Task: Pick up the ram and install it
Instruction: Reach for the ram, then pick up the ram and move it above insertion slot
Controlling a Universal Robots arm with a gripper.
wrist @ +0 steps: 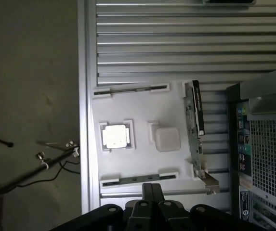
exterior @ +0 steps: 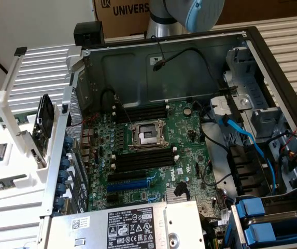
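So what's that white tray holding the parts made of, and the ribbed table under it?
The white tray looks like matte plastic: even dull white, moulded raised pockets. The ribbed table looks like bare aluminium, though that's a guess: silvery grey slats with a soft sheen along straight grooves.

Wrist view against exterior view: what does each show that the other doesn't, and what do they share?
Wrist view: the end effector, shut and holding nothing, high above the white tray, well away from the ram.
Exterior view: the open case with its motherboard, processor socket and long black slots, and the robot arm above it.
Both: the white tray, the silver processor chip on it, and the ram in its holder.
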